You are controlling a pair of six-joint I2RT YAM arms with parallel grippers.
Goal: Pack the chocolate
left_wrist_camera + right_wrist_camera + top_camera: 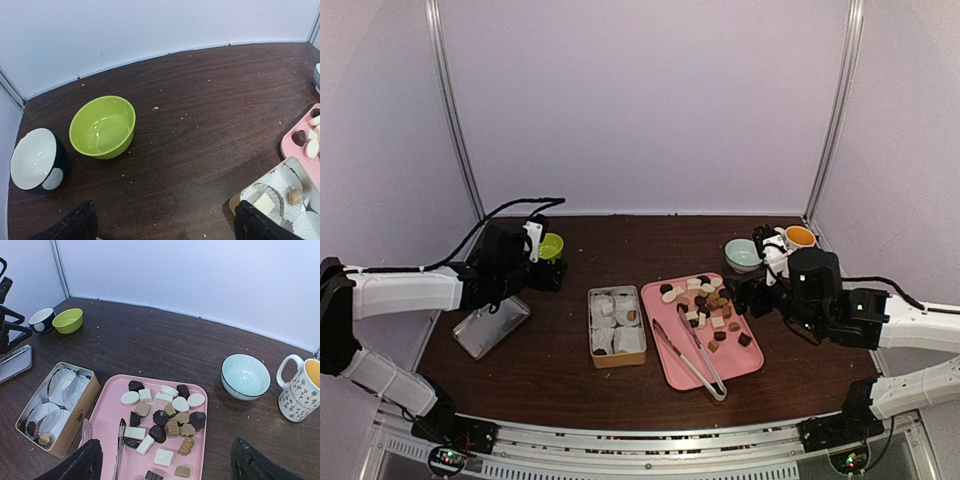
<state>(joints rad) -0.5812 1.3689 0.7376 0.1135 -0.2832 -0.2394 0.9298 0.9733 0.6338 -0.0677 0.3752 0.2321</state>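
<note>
The chocolate [167, 415] lies as several dark, caramel and cream pieces on a pink tray [197, 460], also seen from above as chocolate [708, 300] on the tray [738, 362]. A tan box [618, 360] with white paper cups stands left of the tray. In it I see a cream piece [265, 203] and a caramel piece [294, 196]. My right gripper [165, 460] hangs open above the tray's near part, holding nothing; from above it [745, 295] sits at the tray's right edge. My left gripper [165, 222] is open over bare table, between the green bowl [102, 126] and the box.
Silver tongs [688, 358] lie along the tray's left half. A black-and-white bowl [37, 160] sits by the green one. A pale blue bowl [245, 376] and a mug [302, 390] stand back right. A silver tin lid [492, 325] lies front left.
</note>
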